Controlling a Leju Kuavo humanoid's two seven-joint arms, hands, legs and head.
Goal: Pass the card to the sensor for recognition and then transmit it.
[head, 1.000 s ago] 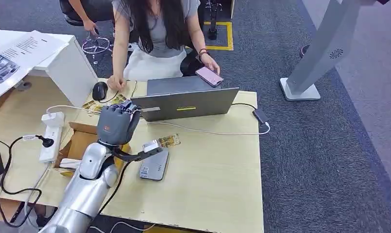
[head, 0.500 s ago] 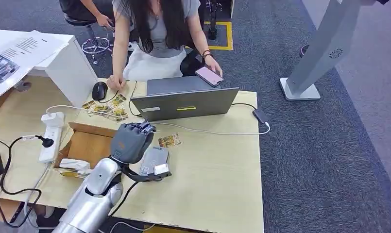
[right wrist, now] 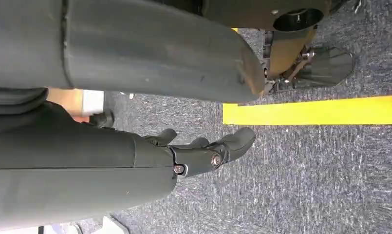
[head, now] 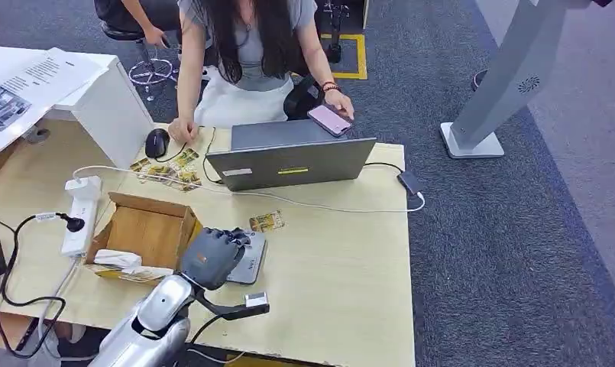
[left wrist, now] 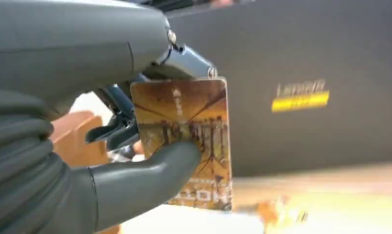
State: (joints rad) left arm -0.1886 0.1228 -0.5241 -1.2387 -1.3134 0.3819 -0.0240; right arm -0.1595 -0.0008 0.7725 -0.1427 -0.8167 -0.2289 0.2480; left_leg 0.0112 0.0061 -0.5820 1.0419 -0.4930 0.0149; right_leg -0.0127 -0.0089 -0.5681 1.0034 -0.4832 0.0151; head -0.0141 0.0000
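Observation:
My left hand (head: pixel 212 256) hovers low over the table, covering the near left part of the flat grey sensor (head: pixel 253 262). In the left wrist view it pinches a brown and gold picture card (left wrist: pixel 189 107) between the thumb (left wrist: pixel 150 178) and the fingers behind it, the card upright before the laptop's dark lid (left wrist: pixel 301 97). A second card (head: pixel 267 222) lies flat on the table just beyond the sensor. My right hand (right wrist: pixel 203 151) hangs over grey carpet, fingers loosely spread and holding nothing.
An open cardboard box (head: pixel 144 229) sits left of my hand. A grey laptop (head: pixel 292 160) stands at the table's far side with a white cable before it. A seated person behind it has a hand at a phone (head: pixel 329 119). Several cards (head: pixel 166 172), a mouse (head: pixel 156 142) and a power strip (head: pixel 81 214) lie at left.
My left hand, with the card, has drawn back from in front of the laptop toward the near edge, and now sits over the sensor.

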